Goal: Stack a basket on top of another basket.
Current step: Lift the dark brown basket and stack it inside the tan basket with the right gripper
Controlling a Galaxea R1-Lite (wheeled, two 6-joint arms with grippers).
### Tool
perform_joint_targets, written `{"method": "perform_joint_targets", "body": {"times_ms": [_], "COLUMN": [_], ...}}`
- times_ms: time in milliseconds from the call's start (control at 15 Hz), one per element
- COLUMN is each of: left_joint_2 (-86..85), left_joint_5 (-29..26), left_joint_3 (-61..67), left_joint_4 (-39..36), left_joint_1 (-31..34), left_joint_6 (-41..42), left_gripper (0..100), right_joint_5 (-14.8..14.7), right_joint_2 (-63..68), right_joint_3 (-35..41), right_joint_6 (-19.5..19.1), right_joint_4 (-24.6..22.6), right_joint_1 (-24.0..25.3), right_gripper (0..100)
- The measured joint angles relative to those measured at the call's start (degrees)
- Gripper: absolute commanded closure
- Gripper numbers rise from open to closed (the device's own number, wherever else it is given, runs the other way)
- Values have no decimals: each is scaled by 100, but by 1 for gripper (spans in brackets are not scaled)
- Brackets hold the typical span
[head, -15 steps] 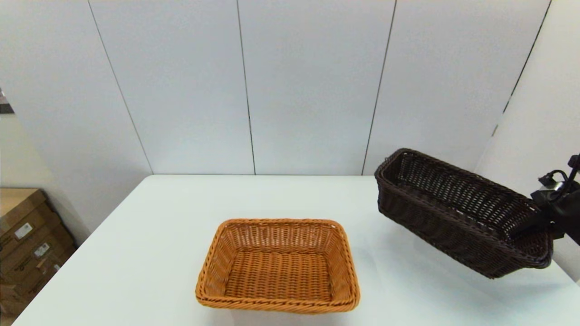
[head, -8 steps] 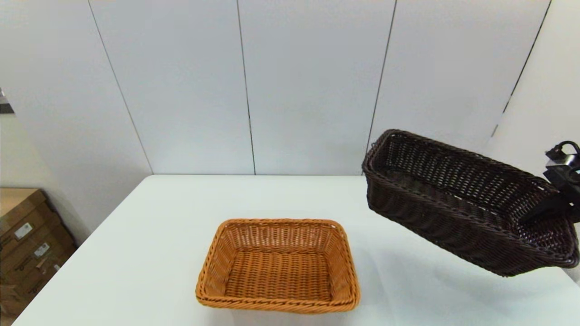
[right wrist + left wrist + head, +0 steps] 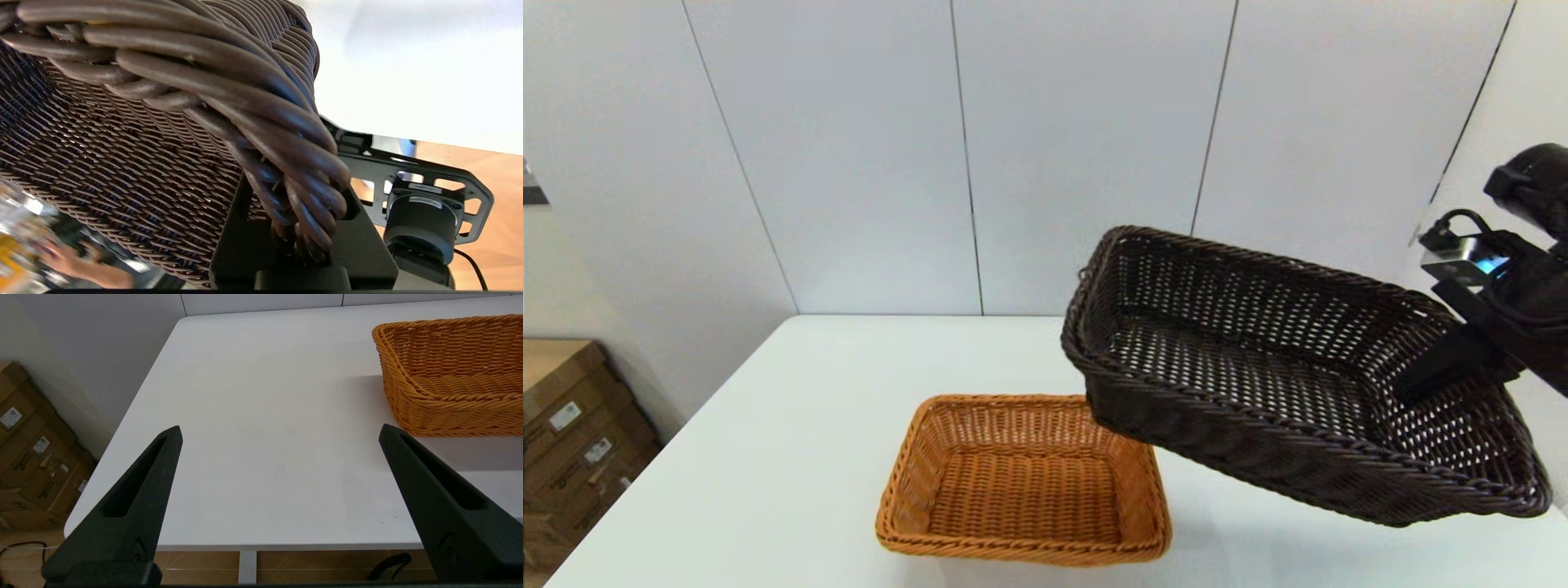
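Jaws of the right gripper (image 3: 1429, 377) clamp the braided rim at one short end of the dark brown basket (image 3: 1258, 384), holding it tilted in the air, its far corner overlapping the orange basket (image 3: 1023, 482) that sits on the white table (image 3: 792, 441). Left gripper (image 3: 280, 437), jaws wide apart, hovers near the table's left front edge, beside cardboard boxes (image 3: 572, 441).

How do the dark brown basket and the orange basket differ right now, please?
The dark brown basket hangs tilted in the air, gripped at its rim by the right claw; the orange basket sits flat on the white table, untouched. The dark one's sides are an open weave, the orange one's tighter. Both are rectangular, empty wicker with braided rims. The left claw is open, holding nothing.
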Motion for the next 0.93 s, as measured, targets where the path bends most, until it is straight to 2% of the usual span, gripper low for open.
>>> {"method": "perform_joint_targets", "body": {"times_ms": [400, 600, 733, 933], "left_joint_2": [0, 0, 0, 0], "left_joint_5": [0, -5, -2, -2], "left_joint_3": [0, 0, 0, 0], "left_joint_4": [2, 2, 2, 0], "left_joint_1": [0, -2, 0, 0], "left_joint_6": [-2, 0, -5, -2], "left_gripper": [0, 0, 0, 0], "right_joint_5": [-377, -460, -460, -611], "right_joint_2": [278, 733, 1001, 1403], "right_joint_3": [-441, -839, -940, -998], "right_joint_6": [400, 577, 681, 931], "right_joint_4": [-45, -227, -601, -1329], "right_joint_1": [1470, 1885, 2116, 2276], "right_gripper": [100, 100, 100, 100]}}
